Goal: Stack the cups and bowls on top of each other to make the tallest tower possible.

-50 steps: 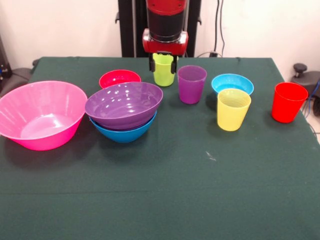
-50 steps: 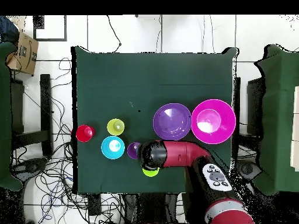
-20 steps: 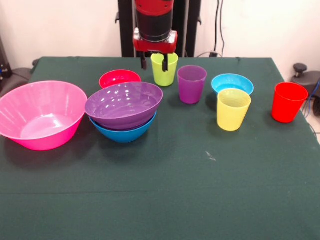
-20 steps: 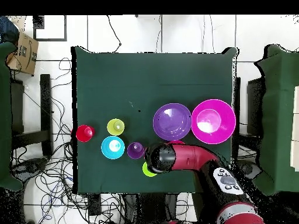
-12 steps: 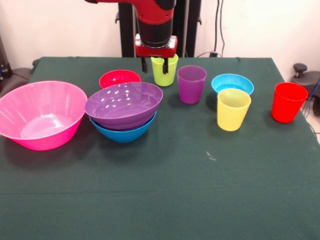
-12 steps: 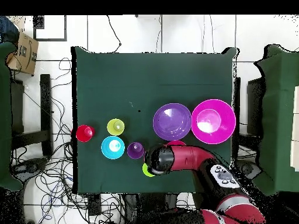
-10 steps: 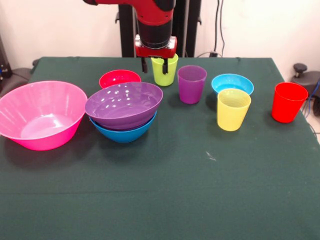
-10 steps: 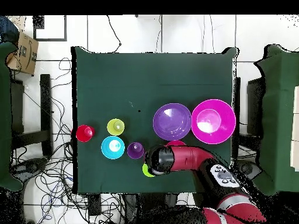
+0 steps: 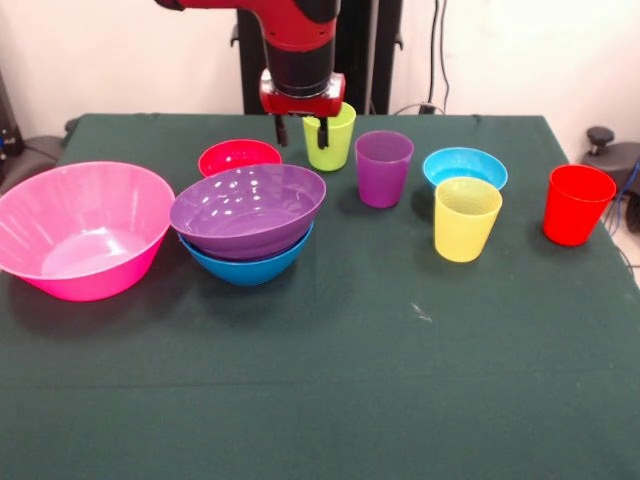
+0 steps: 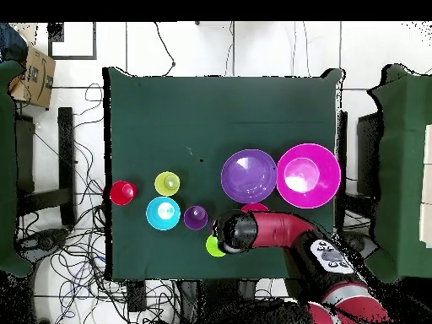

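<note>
Sliding a bit sideways, the gripper (image 9: 302, 130) now hangs open beside the lime green cup, one finger in front of it; that cup stands near the table's (image 9: 330, 380) back edge, between the small red bowl (image 9: 238, 156) and purple cup (image 9: 383, 168).

Glossy red arm (image 9: 295, 20) with a black cylindrical wrist section, ending in a red collar above two short black fingers (image 9: 281, 130). Seen from overhead, a rounded black joint cap (image 10: 229, 233), a red link and a grey panel (image 10: 331, 258) with dark buttons near the base.
</note>
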